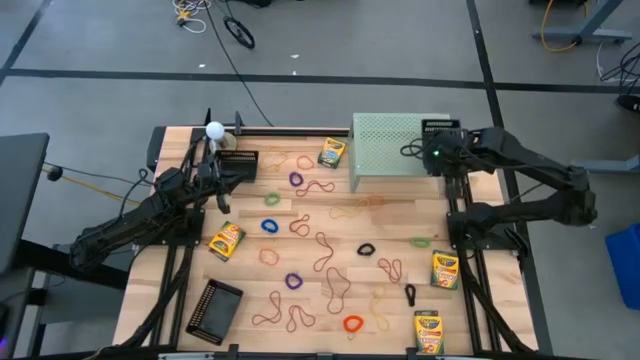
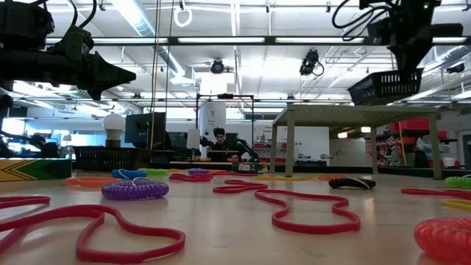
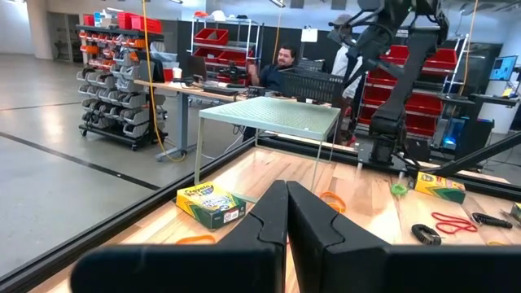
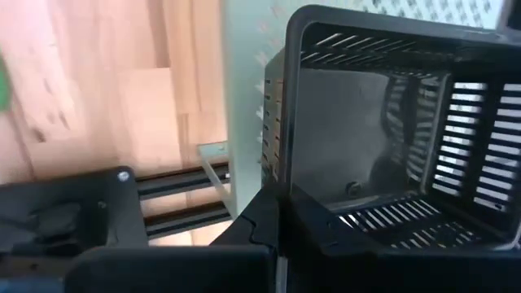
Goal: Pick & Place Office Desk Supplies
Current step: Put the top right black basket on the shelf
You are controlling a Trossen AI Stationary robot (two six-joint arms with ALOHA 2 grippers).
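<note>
My right gripper [image 2: 403, 57] is shut on a black slotted basket [image 2: 385, 87], which hangs over the far right corner of the pale green perforated stand [image 1: 392, 147]. Across the wooden table lie rubber-band loops [image 1: 322, 250], small rings such as a purple one [image 1: 296, 180] and a blue one [image 1: 269, 226], and crayon boxes [image 1: 331, 152] [image 1: 226, 241] [image 1: 445, 270]. At the far left, my left gripper [image 1: 228, 168] is shut and level above the table, with nothing between its fingers [image 3: 286, 213]. My right gripper pinches the basket's wall at its top rim [image 4: 283, 189], close to a corner. One finger looks to be inside the basket and one outside. The fingers come steeply from above. The basket hangs below them, slightly tilted and clear of the stand.
A second black basket [image 1: 238, 163] sits by my left gripper, and another [image 1: 214, 308] lies at the near left. A white ball on a base [image 1: 214, 129] stands at the far left corner. A fourth crayon box [image 1: 428, 330] lies near the front right edge.
</note>
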